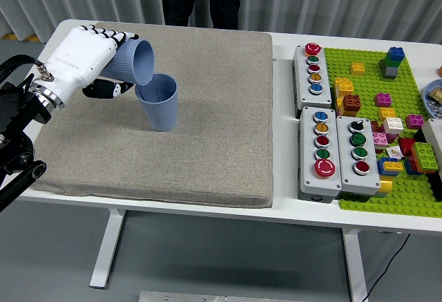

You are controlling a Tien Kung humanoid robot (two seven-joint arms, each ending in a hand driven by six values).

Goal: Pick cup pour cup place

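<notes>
Head view: pouring from one blue cup into another.
The left hand [79,59], fingers wrapped around the tilted blue cup [132,62], holds its rim just over the upright blue cup [158,102] on the grey mat [207,122]; a downward nudge could tip the upright cup.

Open mat [214,129] right of the upright cup [158,105]; button boxes [324,136] farther right
</notes>
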